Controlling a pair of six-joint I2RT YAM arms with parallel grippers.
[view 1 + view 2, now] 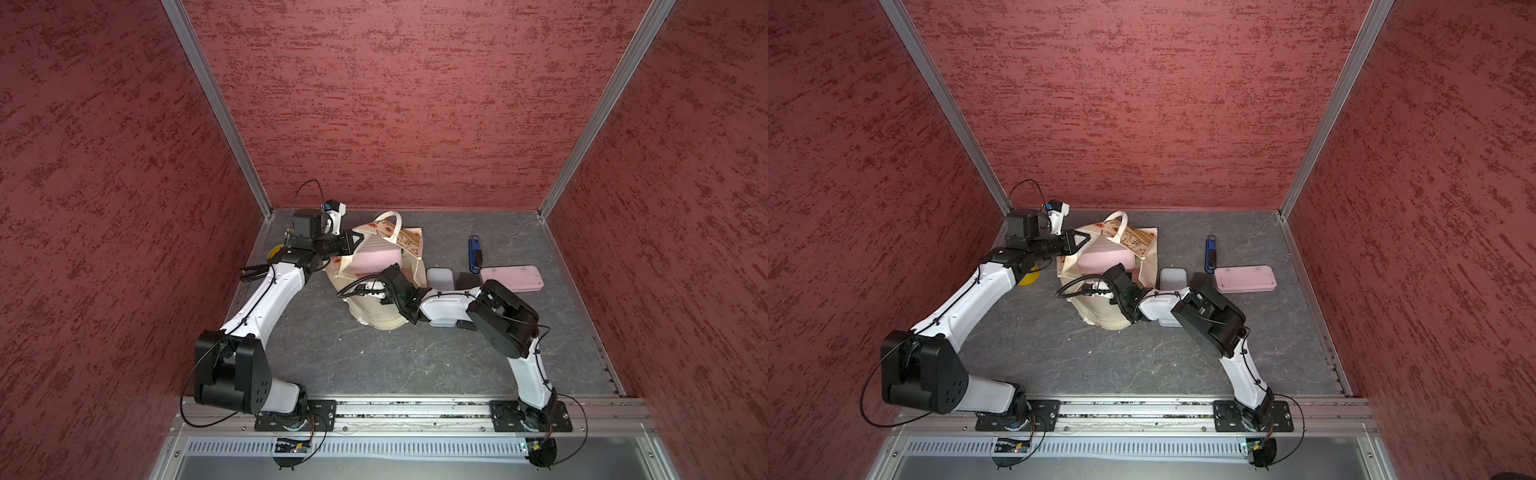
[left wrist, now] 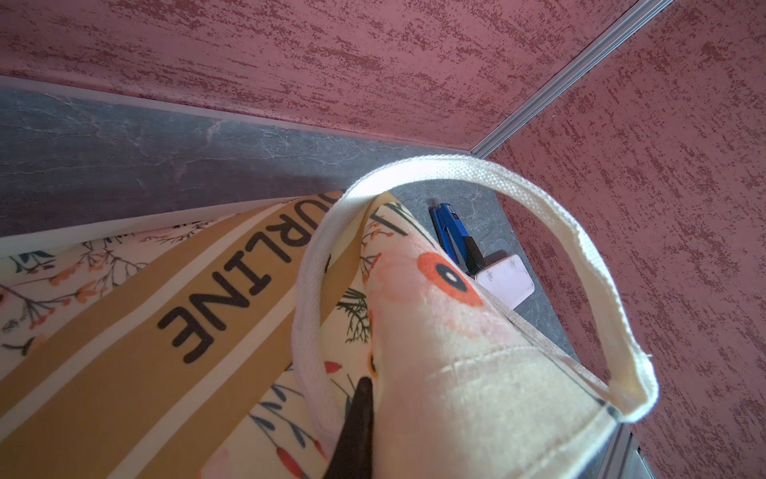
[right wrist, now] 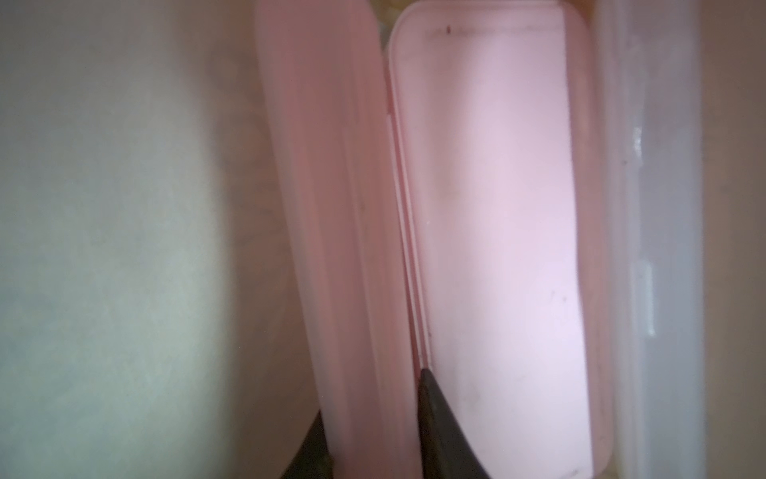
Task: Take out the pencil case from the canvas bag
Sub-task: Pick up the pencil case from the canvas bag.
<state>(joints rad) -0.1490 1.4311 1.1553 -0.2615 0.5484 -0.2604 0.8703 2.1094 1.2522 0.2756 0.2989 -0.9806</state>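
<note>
Cream canvas bag [image 1: 382, 318]: left gripper [image 1: 356, 241] pinches its rim (jaws together on cloth); right gripper [image 3: 371, 392] clamps the pink pencil case [image 3: 331, 207] inside.

cream floral canvas bag [image 1: 376, 316], pink pencil case [image 1: 374, 259]

Cloth, plastic and metal, mostly matt.
The bag [image 2: 124, 331] is printed woven canvas, matt, and its handle [image 2: 580, 232] is coarse ribbed webbing. The case [image 3: 331, 207] inside the bag is smooth pink plastic with a satin finish. The stapler [image 2: 449, 232] beside the bag looks like glossy blue plastic. The table [image 1: 374, 365] under the bag is matt grey and stone-veined. Behind the bag, the walls [image 1: 415, 104] are rough red and the posts [image 1: 216, 104] brushed metal.
</note>
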